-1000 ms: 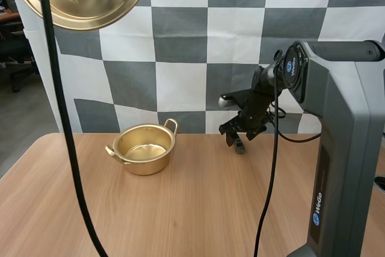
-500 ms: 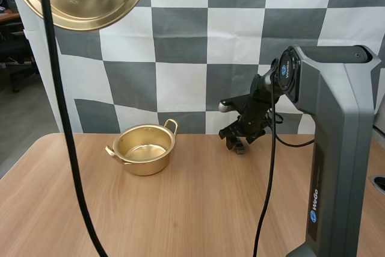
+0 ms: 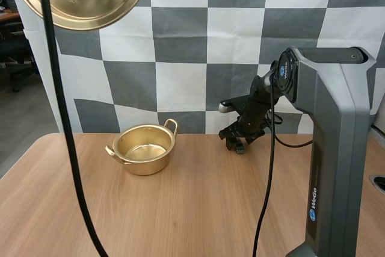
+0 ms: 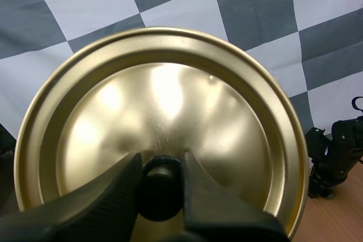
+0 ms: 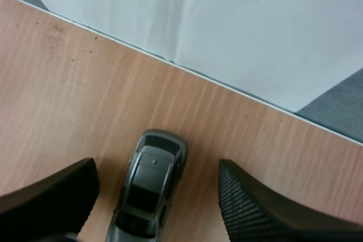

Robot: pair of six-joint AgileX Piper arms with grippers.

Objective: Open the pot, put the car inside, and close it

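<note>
Pot [image 3: 144, 148] of gold-coloured metal, upright and uncovered, its inside bare. It stands near the far edge of the wooden worktop [image 3: 198, 209], left of that edge's middle, and two loop handles project from its rim.

Lid [image 4: 159, 111] of the same metal, held high above the worktop's far left corner, well apart from the pot.

Left gripper [image 4: 161, 188]: both black fingers are clamped on the lid's dark knob [image 4: 161, 196], one on each side. The lid's domed top faces the fingers.

Car [image 5: 148, 188], a small dark grey model, roof upward. It rests on the worktop close to the far edge, right of the middle and well apart from the pot.

Right gripper [image 5: 156, 182]: lowered over the car with its fingers spread wide, one on each side of the body. Bare wood shows between each fingertip and the car, and one finger's ribbed inner face is turned toward it. The gripper grips nothing.

In the high view the right arm [image 3: 337, 148] reaches forward from the worktop's right side, with its gripper just above the surface at the car.
</note>
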